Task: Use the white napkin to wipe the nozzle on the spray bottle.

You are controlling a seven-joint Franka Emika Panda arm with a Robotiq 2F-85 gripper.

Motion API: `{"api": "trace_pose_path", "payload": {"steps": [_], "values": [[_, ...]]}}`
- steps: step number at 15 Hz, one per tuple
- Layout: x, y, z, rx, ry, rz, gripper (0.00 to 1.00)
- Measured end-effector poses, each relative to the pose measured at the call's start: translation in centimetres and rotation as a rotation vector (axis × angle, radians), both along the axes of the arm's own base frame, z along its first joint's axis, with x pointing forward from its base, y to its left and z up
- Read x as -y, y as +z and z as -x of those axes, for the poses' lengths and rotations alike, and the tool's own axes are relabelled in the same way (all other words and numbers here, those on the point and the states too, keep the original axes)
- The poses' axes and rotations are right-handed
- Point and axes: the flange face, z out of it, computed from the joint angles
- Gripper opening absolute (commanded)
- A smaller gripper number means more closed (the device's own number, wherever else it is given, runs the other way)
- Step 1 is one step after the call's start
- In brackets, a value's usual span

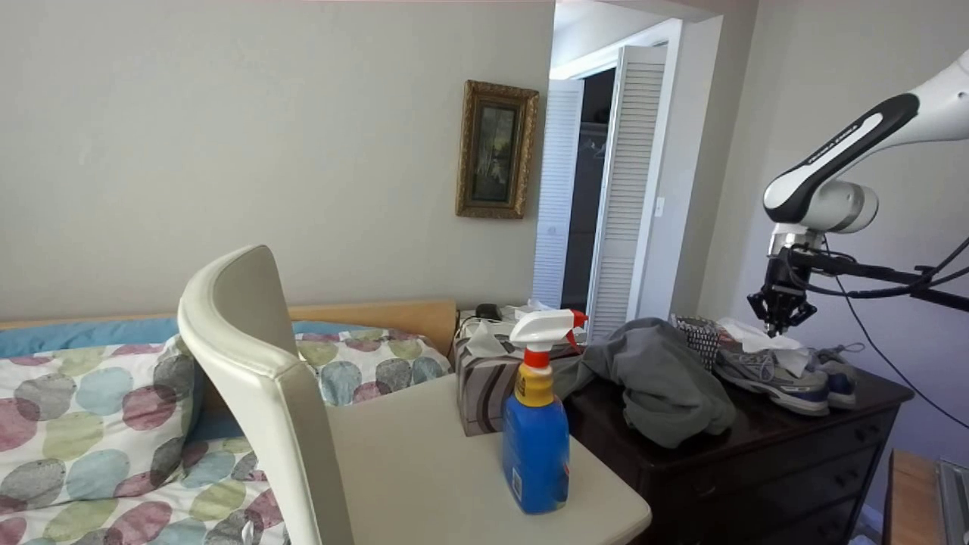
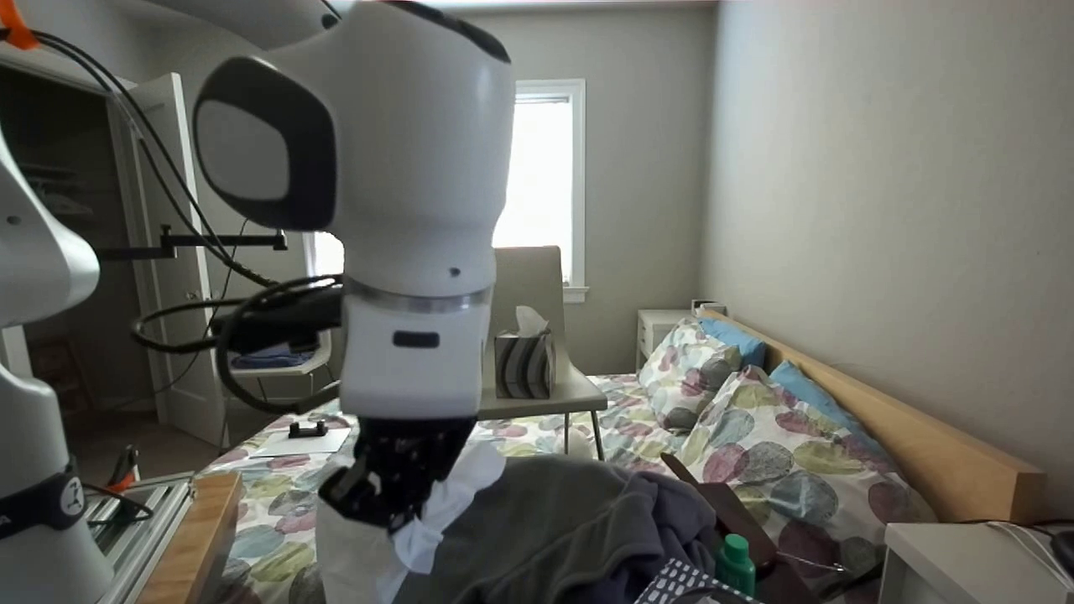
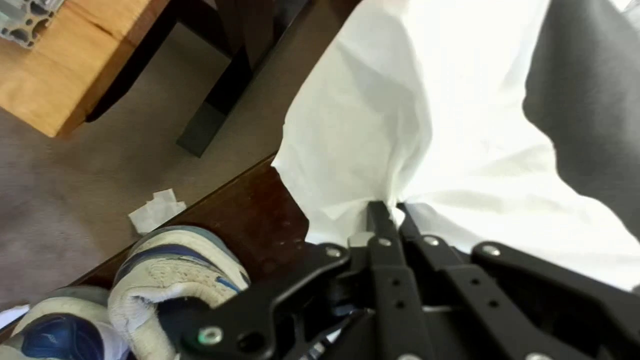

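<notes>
The spray bottle [image 1: 536,446] stands upright on the white chair seat in an exterior view. It is blue with a white and red head, and its red nozzle [image 1: 579,318] points right. The bottle does not show in the other views. My gripper [image 3: 392,207] is shut on the white napkin [image 3: 480,125], which is pinched between the fingertips and spreads out wide. In both exterior views the gripper [image 1: 774,330] [image 2: 394,524] is above the dark dresser, far from the bottle. The napkin [image 1: 764,339] hangs over the shoes there and also shows in an exterior view [image 2: 457,495].
A tissue box [image 1: 484,390] stands beside the bottle on the chair [image 1: 401,454]. A grey garment [image 1: 658,378] and sneakers [image 1: 780,378] lie on the dresser [image 1: 757,454]. A green-capped bottle [image 2: 736,562] is near the garment. A wooden table edge [image 3: 75,65] is close by.
</notes>
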Motion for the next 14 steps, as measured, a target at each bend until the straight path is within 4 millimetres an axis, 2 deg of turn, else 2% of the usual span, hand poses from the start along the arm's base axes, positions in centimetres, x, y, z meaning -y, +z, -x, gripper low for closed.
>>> {"api": "trace_pose_path", "payload": {"steps": [3,6,9,14], "values": [[-2.3,4.3,0.5,0.097,0.059,-0.100,0.01],[-6.7,7.5,-0.5,0.197,0.155,-0.159,0.01],[-12.9,9.2,-2.1,0.252,0.261,-0.194,0.01],[-24.6,9.7,-4.7,0.376,0.460,-0.101,0.01]]}}
